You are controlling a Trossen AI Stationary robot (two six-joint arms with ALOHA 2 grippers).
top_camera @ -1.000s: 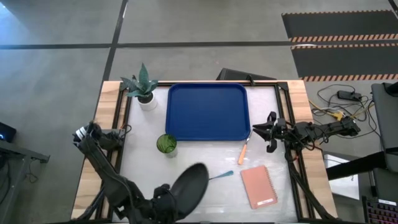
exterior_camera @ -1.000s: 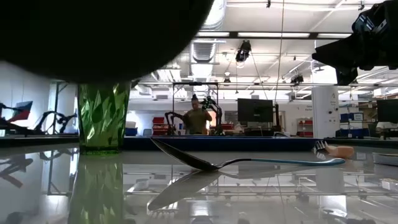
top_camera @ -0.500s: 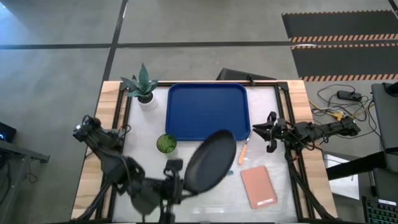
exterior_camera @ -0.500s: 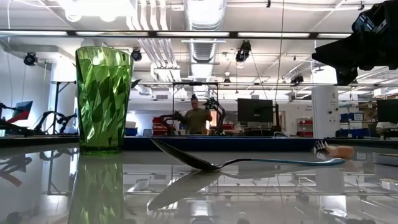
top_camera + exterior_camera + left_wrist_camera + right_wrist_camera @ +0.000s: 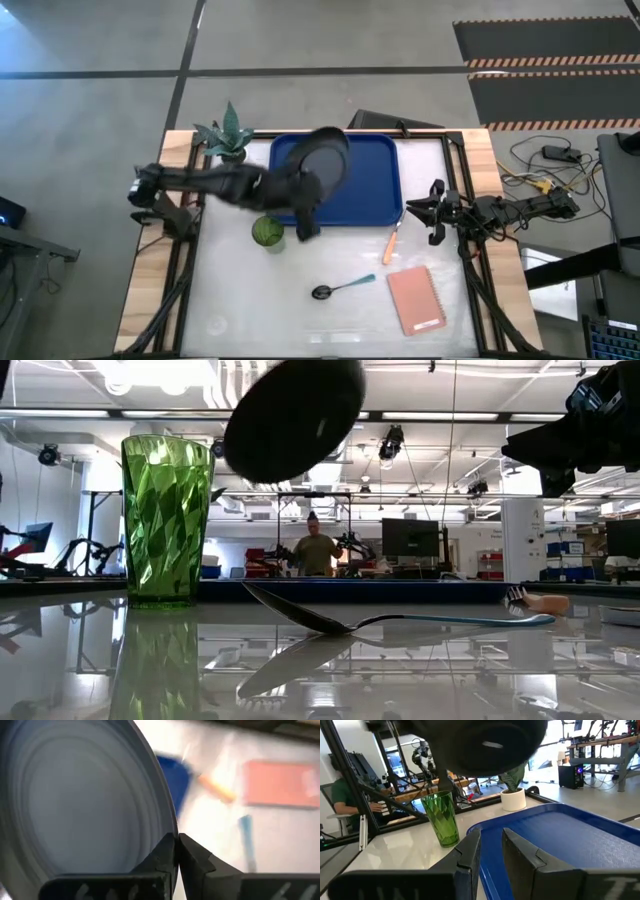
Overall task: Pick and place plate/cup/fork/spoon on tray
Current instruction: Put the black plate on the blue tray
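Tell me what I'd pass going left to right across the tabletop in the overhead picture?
Potted plant → green cup → black plate held by the left gripper above the blue tray → orange-handled fork → pink notebook → waiting right gripper.

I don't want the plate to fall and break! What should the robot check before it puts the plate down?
1. Is the plate gripped? Ok: the left gripper is pinched shut on its rim.
2. Is the plate over the tray? Ok: the high view shows it above the tray's far left part.
3. Is the tray spot free? Ok: nothing lies on the blue surface.
4. Is the cup out of the way? Ok, but close: it stands just off the tray beside the left arm.
5. Is the right gripper clear? Ok: it waits by the tray's right edge.
6. How high is the plate above the tray? Well above it.
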